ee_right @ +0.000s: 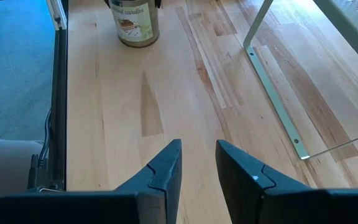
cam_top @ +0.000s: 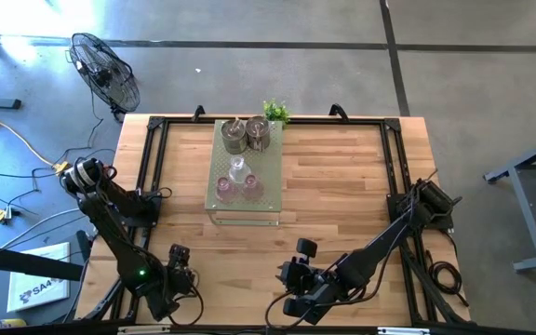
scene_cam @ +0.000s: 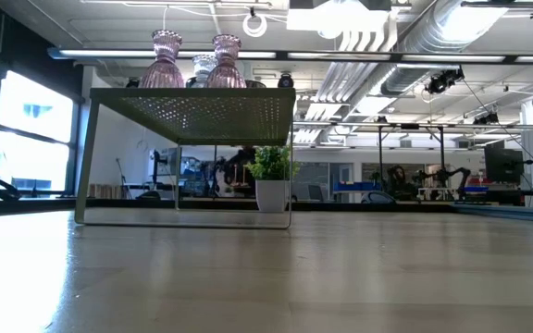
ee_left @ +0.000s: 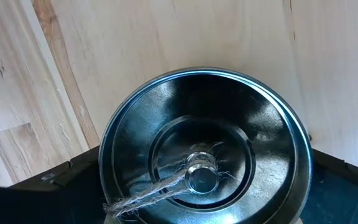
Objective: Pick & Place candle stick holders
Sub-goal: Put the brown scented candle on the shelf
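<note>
Left gripper (cam_top: 177,268), low at the high view's lower left, seems clamped around a dull metal cup-like holder (ee_left: 204,155), twine inside, while the right gripper (ee_right: 197,163) waits narrowly parted; remaining metal and pink glass holders (cam_top: 237,189) crowd the pale green perforated board (cam_top: 268,167) upper centre.

My arms are dark, jointed, with black cables trailing along them. My left arm (cam_top: 119,228) shows a small green light. My right gripper (ee_right: 197,163) has two dark wedge-shaped fingers.
</note>
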Controlling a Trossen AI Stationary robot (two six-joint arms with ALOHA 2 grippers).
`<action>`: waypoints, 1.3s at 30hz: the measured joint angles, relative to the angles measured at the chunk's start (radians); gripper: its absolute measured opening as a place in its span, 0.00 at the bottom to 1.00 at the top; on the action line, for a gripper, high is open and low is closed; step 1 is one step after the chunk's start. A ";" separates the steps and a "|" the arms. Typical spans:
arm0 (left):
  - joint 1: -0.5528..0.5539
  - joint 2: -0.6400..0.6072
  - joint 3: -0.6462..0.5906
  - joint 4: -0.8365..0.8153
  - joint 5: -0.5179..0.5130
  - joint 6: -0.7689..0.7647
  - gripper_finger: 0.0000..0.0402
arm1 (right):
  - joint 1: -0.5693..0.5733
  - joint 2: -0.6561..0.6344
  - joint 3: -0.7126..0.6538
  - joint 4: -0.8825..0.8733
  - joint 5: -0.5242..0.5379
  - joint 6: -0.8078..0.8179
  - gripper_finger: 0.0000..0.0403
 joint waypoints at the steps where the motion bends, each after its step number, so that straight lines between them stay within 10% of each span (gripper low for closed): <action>1: 0.000 0.000 0.000 0.000 0.000 0.000 0.95 | 0.000 0.000 0.000 0.000 0.000 0.000 0.23; 39: 0.000 0.000 0.000 0.087 -0.008 -0.001 0.95 | 0.000 0.000 0.000 0.000 0.000 0.000 0.23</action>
